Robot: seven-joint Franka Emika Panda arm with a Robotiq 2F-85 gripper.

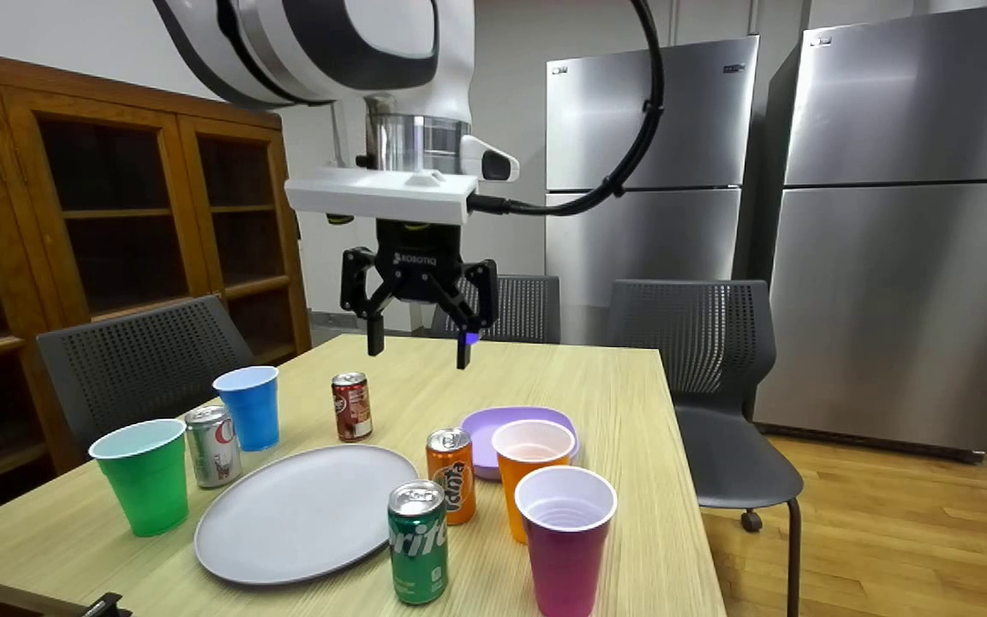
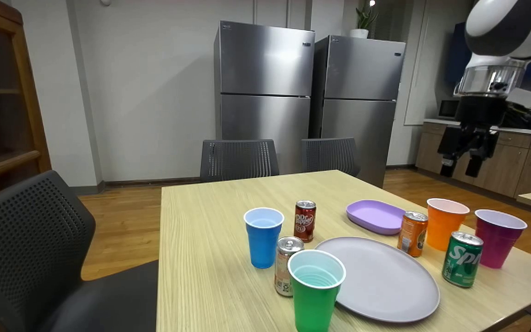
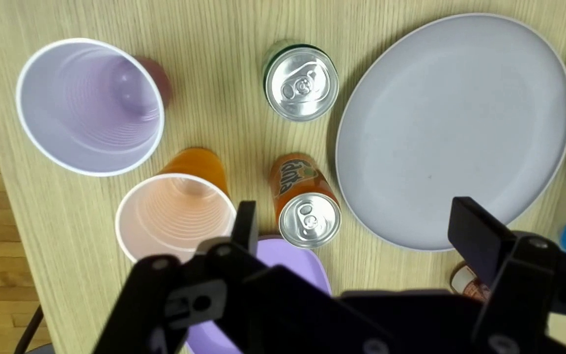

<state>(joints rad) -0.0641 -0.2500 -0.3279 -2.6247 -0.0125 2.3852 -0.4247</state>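
Bright and fairly even over the counter (image 3: 224, 98), lit from above. Washed with pale glare on the steel refrigerators (image 2: 265, 115) in both exterior views; glinting on the can lids (image 3: 310, 220) in the wrist view. Softly shadowed along the left edge of the gray plate (image 3: 455, 132). Dim inside the wooden cabinet (image 1: 108, 171). Stretched and leaning toward the sides in both exterior views. Crisp on wood grain (image 3: 214, 44) from the wrist, nearly black at the gripper (image 3: 356, 216).

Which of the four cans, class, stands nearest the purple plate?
The orange Fanta can. It stands beside the purple plate; the Sprite can, Dr Pepper can and silver can are all farther from it.
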